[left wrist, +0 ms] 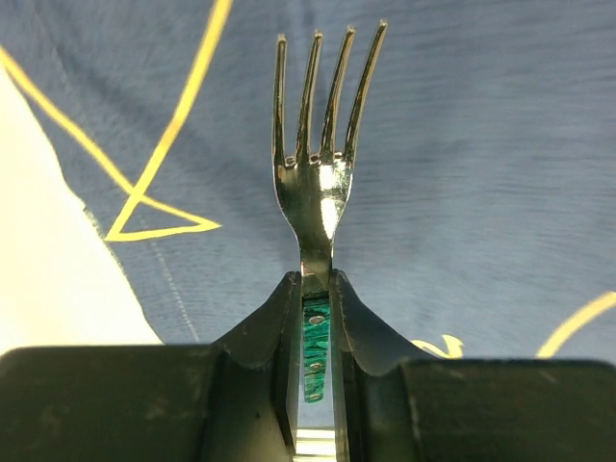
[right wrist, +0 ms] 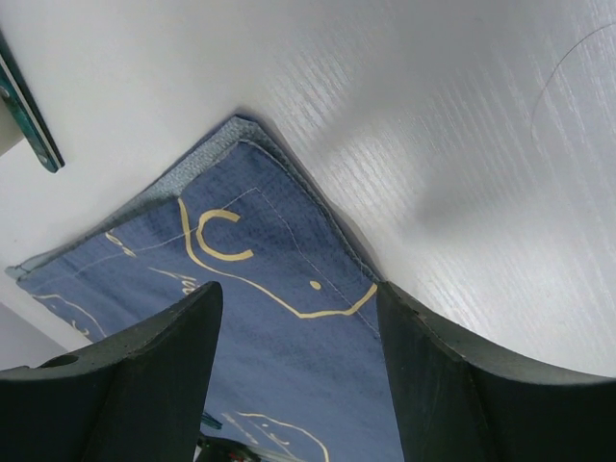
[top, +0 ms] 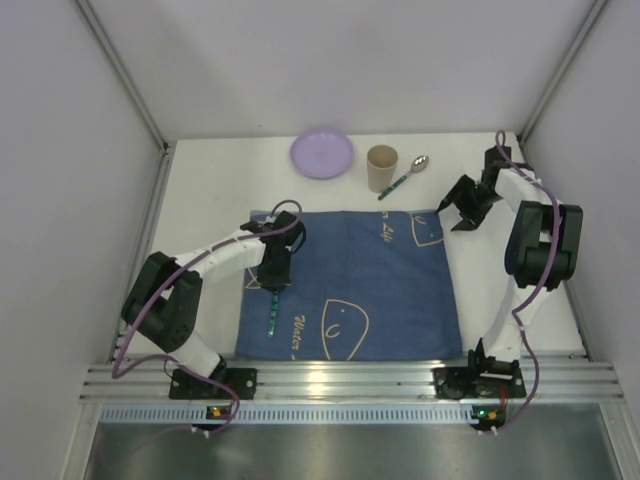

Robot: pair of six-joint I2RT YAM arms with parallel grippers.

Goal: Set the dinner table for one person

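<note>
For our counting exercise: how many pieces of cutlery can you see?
2. A fork in the left gripper, over the blue mat; a spoon lying on the table at the far side, right of the beige cup.

Plain pale grey walls [top: 330, 60] on three sides, aluminium corner posts [top: 122, 72], soft even light.
</note>
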